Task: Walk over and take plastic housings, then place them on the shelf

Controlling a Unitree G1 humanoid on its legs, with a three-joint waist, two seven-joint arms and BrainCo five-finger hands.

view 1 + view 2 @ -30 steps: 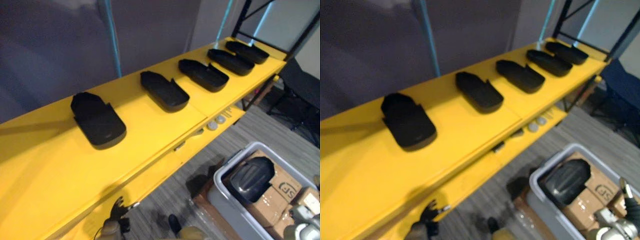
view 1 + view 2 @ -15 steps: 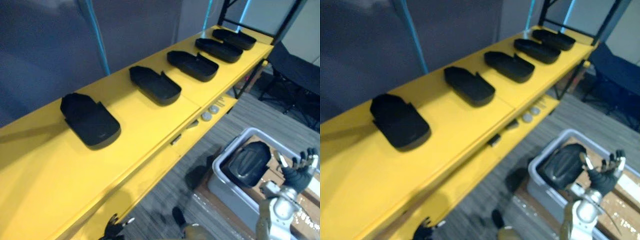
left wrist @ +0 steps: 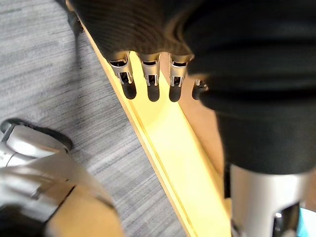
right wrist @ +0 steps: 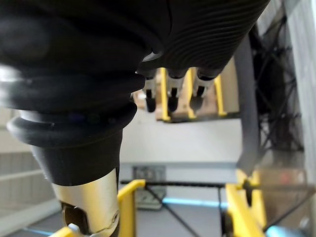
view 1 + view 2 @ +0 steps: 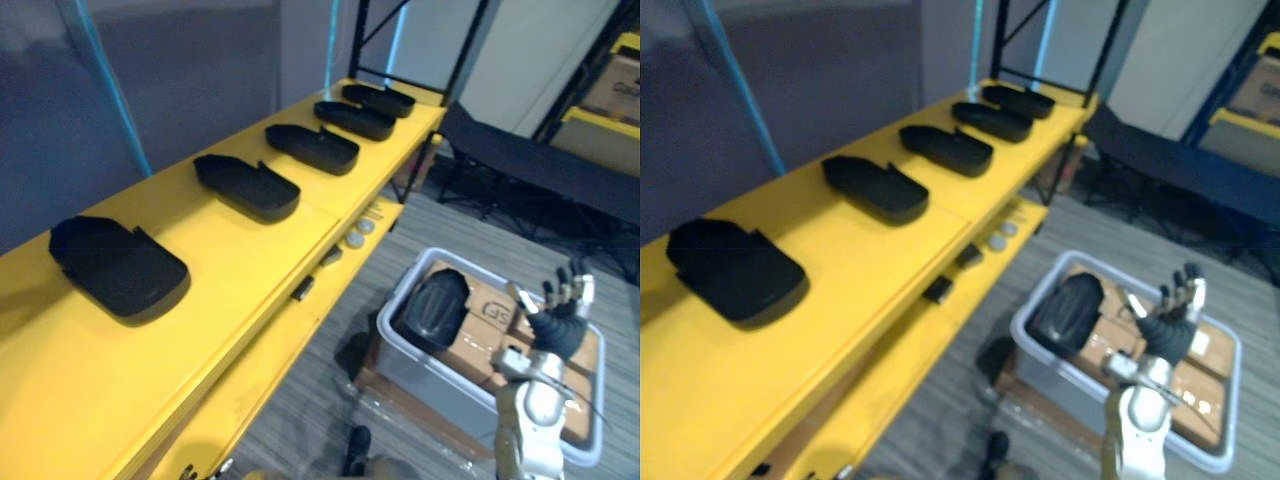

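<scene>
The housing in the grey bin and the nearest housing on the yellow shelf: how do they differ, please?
The bin housing rests tilted on cardboard boxes; the shelf housing lies flat. The bin housing looks domed and glossy; the shelf housing looks flatter and matt. Both are black.

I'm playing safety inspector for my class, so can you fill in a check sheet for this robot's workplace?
Surface: yellow shelf, with five black plastic housings in a row on top.
Job's things: one more black housing lies in the grey bin on the floor, beside cardboard boxes.
Clutter: round discs and dark blocks on the shelf's lower ledge.
Hands: right hand open, raised near the bin, holding nothing; left hand open, low beside the shelf's edge, holding nothing.
Cables: a thin dark one sticks out at the right wrist.
Surroundings: grey carpet; a black cot past the bin.
</scene>
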